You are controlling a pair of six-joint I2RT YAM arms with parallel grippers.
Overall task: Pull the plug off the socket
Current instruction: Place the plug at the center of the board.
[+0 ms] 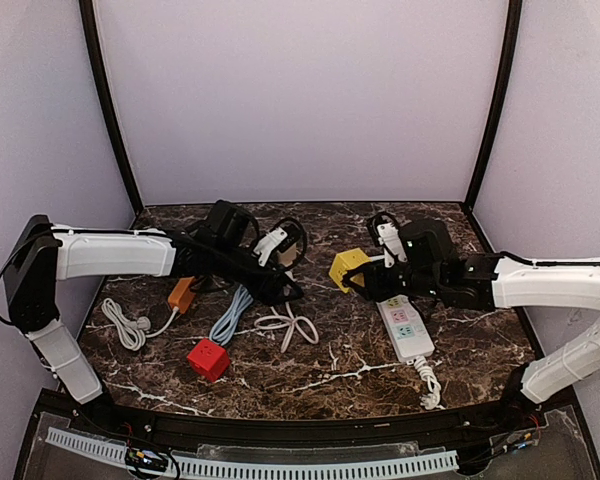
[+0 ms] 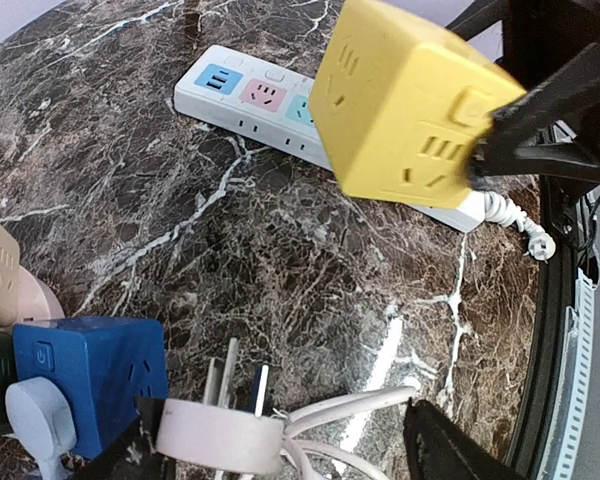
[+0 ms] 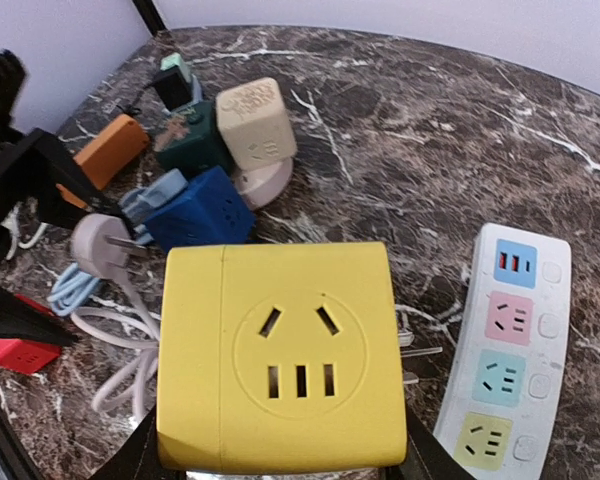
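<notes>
A white round plug (image 2: 218,437) with bare prongs lies between my left gripper's (image 2: 280,428) jaws, against the left finger (image 2: 135,458). Its prongs are out of the blue cube socket (image 2: 92,372) and point past it; its white cable (image 2: 350,408) runs right. The jaws stand wide apart. The right wrist view shows the plug (image 3: 98,245) just left of the blue cube (image 3: 202,208). My right gripper (image 3: 280,465) is shut on a yellow cube socket (image 3: 285,355) and holds it above the table (image 1: 348,268). The left gripper (image 1: 280,288) sits at table centre.
A white power strip (image 1: 405,325) lies under the right gripper. A beige cube (image 3: 255,120) and a dark green block (image 3: 193,148) cluster behind the blue cube; an orange adapter lies left of it. A red cube (image 1: 208,358), a light blue cable (image 1: 230,315) and a coiled white cable (image 1: 130,325) lie in front.
</notes>
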